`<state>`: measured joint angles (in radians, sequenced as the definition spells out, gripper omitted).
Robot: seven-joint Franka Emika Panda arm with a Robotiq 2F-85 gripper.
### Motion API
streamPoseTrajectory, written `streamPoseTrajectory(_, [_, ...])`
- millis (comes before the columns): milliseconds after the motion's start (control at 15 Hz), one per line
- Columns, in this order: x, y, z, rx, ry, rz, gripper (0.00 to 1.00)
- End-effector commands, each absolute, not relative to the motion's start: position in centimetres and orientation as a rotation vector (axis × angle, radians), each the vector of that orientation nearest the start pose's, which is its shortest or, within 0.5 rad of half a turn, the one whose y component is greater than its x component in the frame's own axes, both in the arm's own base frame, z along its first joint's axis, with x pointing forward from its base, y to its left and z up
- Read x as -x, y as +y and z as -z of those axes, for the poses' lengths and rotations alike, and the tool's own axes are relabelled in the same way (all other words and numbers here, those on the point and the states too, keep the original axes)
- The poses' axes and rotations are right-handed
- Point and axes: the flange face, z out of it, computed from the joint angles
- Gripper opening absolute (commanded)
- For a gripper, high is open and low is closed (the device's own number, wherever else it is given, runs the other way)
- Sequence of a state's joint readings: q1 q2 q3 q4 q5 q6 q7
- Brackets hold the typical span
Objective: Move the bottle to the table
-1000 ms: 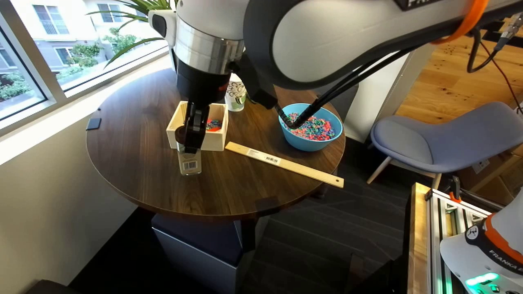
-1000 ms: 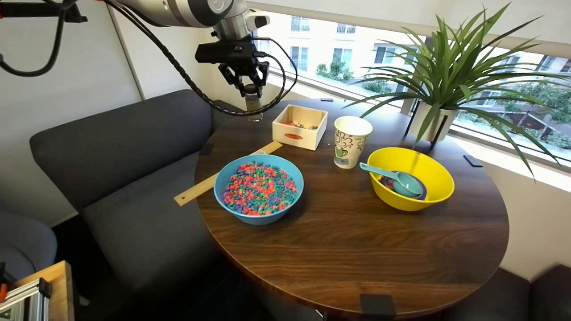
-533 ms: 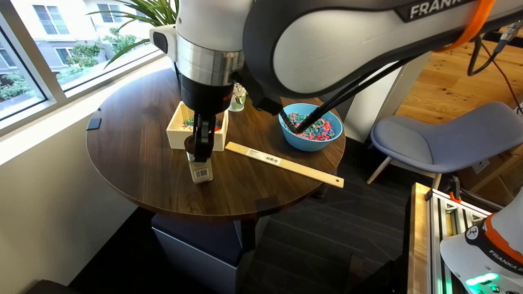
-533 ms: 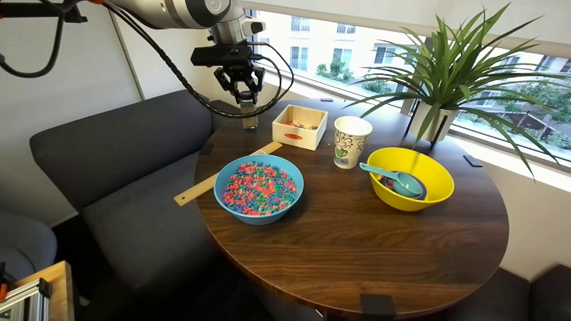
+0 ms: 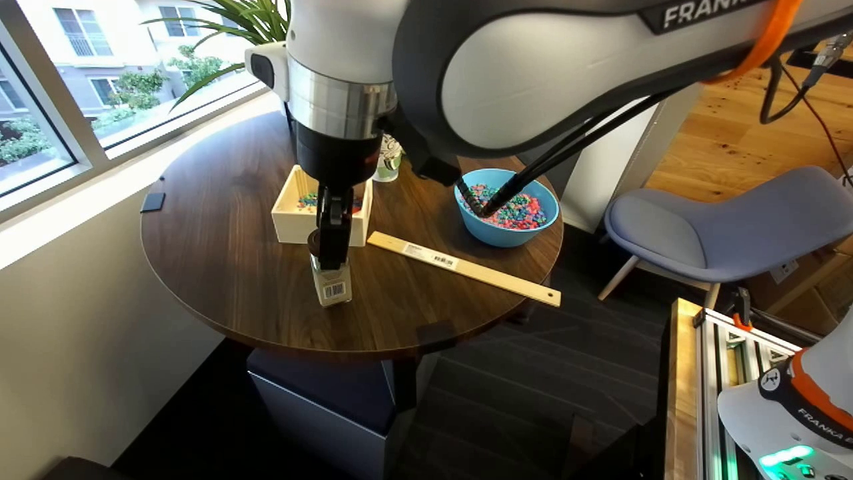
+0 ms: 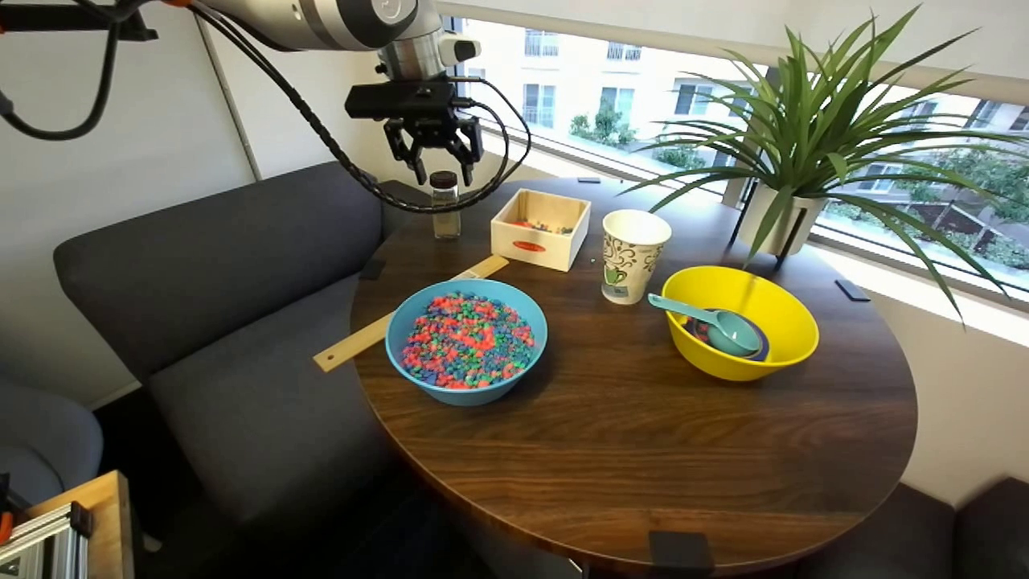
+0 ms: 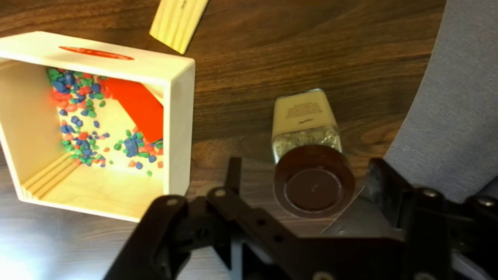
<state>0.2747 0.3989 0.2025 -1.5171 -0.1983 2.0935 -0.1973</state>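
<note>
Bottle (image 7: 307,136), slim and see-through, stands upright on the round table (image 6: 659,450), under my gripper (image 6: 444,178); the fingers (image 7: 233,177) are spread to either side of its dark brown cap (image 7: 314,186), with a gap showing on both sides in the wrist view. I judge it stiff, fairly light and probably glass: smooth enough to slip, likely to chip if dropped, and narrow enough to topple at a nudge. Were I to take hold, I would pinch just below the cap or across the flat sides, squarely and without much force. Since nothing holds it, I take the placing as done, leaving only a straight lift away. The dark wood looks hard and level, so it should stand safely. In an exterior view, the pale wooden box (image 6: 514,236) sits just to its right; a wooden strip (image 6: 354,346) lies nearer, partly behind a blue bowl (image 6: 466,398) of coloured bits (image 6: 474,338), and farther right come a paper cup (image 6: 627,265) and a yellow bowl (image 6: 715,369) with a scoop (image 6: 727,331). A dark bench (image 6: 217,273) lines the left, and a leafy plant (image 6: 812,137) rises at the far right by the window (image 6: 547,104).
</note>
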Motion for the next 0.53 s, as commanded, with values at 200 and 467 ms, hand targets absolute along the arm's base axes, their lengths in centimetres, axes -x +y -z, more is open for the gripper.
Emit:
streamPoseTrajectory(200, [-63.1, 23.9, -53.8, 3.019, -0.938, 0.434, 1.0])
streamPoseTrajectory(467, [-64.1, 19.9, -56.4, 3.09, -0.79, 0.54, 0.99])
